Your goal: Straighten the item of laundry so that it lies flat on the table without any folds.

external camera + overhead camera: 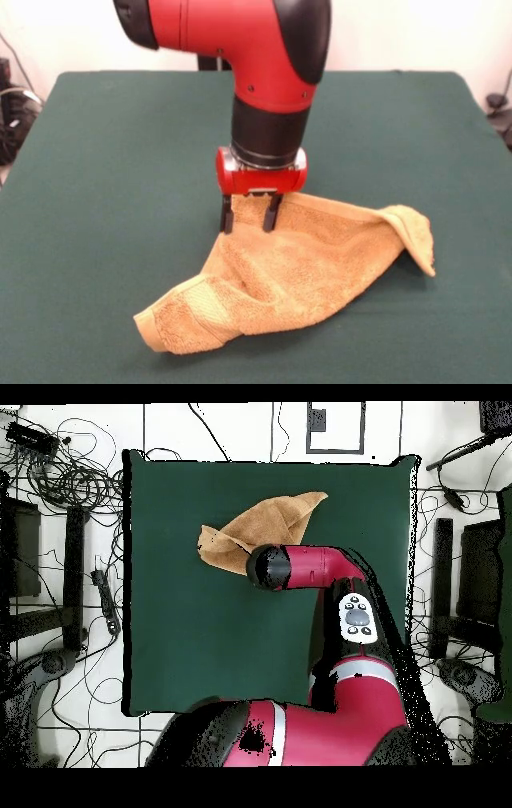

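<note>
Now, operator, you are looking at:
Gripper (250, 216): fingers pointing down, spread apart, gripping nothing, tips touching the towel's far edge.
Towel (292, 276): golden-orange terry, lying crumpled mid-table, one corner folding over at your right, woven band showing lower left.
Table (104, 184): green cloth, carrying the towel.

Green table (104, 200) bears a crumpled golden-orange towel (296, 272).

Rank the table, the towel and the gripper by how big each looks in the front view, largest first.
1. The green table, which fills most of the view.
2. The golden-orange towel, rumpled and folded over itself.
3. The gripper, its dark fingers open, tips at the towel's far edge.

No close calls here.
</note>
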